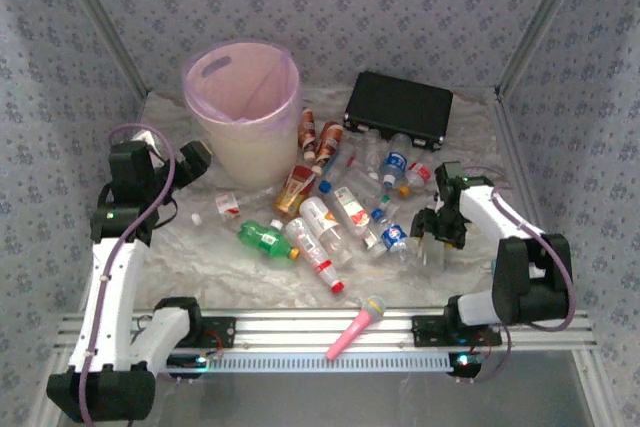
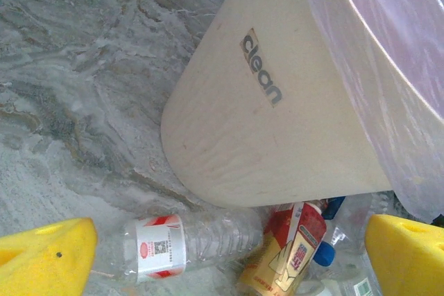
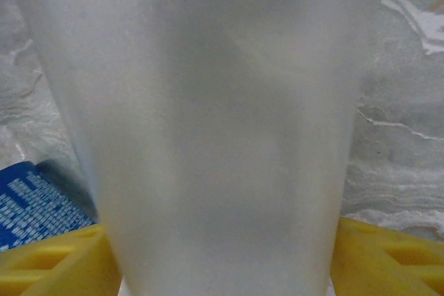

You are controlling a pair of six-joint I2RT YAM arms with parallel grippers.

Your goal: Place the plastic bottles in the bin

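The bin (image 1: 245, 137) stands at the back left, and its pale wall (image 2: 277, 102) rises close in the left wrist view. Several plastic bottles (image 1: 340, 212) lie in a heap to its right, a green one (image 1: 262, 237) at its front left. My left gripper (image 1: 190, 162) hangs open just left of the bin. Below its spread jaws (image 2: 232, 261) lie a clear bottle with a red-white label (image 2: 187, 240) and a red-gold bottle (image 2: 288, 247). My right gripper (image 1: 437, 232) is at the heap's right edge. Its yellow fingers (image 3: 222, 261) are closing around a cloudy clear bottle (image 3: 215, 136).
A flat black case (image 1: 398, 107) lies at the back right. A pink toy microphone (image 1: 355, 329) rests on the front rail. A blue-labelled bottle (image 3: 35, 202) lies beside the cloudy one. Patterned walls close in on three sides of the crumpled white sheet (image 1: 200, 267).
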